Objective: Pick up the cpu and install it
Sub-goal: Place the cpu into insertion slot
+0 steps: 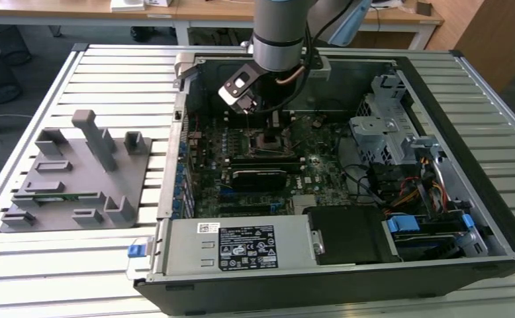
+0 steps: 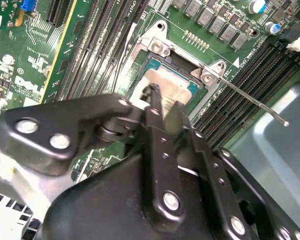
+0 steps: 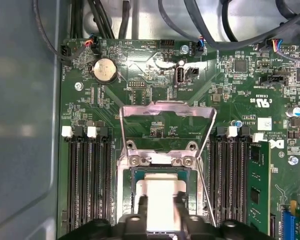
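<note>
The cpu (image 3: 160, 192), a small square chip with a silvery-white top, lies flat inside the open motherboard socket (image 3: 131, 180); the second wrist view shows the cpu (image 2: 172, 82) there too. My gripper (image 3: 161, 204) is down over it, one dark finger on each of two opposite edges of the chip, closing on it. In the second wrist view the gripper (image 2: 162, 102) covers the near half of the chip. In the exterior view the gripper (image 1: 267, 126) reaches into the open computer case, right above the socket (image 1: 268, 141).
The socket's metal load plate (image 3: 165, 107) stands folded open and its thin lever (image 2: 255, 102) sticks out sideways. Memory slots (image 3: 85, 175) flank the socket. A grey plastic tray (image 1: 72, 179) sits on the slatted table at the exterior view's left. Drive cages (image 1: 390, 126) and cables crowd the case's right side.
</note>
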`<action>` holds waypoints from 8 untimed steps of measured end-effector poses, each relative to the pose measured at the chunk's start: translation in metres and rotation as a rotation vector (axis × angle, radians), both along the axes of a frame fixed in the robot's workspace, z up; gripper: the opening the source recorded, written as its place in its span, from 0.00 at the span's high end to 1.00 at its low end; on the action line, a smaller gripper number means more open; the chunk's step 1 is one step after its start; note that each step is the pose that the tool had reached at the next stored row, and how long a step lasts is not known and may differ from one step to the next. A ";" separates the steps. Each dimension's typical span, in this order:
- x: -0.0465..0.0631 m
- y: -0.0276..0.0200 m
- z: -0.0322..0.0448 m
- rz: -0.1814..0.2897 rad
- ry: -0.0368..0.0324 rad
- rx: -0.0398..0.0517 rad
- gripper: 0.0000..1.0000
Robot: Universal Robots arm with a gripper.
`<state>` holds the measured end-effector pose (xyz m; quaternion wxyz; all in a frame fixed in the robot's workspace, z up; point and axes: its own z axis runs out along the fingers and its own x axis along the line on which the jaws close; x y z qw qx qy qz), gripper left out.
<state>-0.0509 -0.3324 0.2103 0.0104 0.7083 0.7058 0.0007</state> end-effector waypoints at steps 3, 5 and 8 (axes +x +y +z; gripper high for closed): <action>0.000 0.0000 0.0020 0.000 0.0002 0.0000 0.76; 0.000 0.0000 0.0032 0.000 0.0002 0.0000 0.87; 0.000 0.0000 0.0044 0.000 0.0003 0.0001 0.89</action>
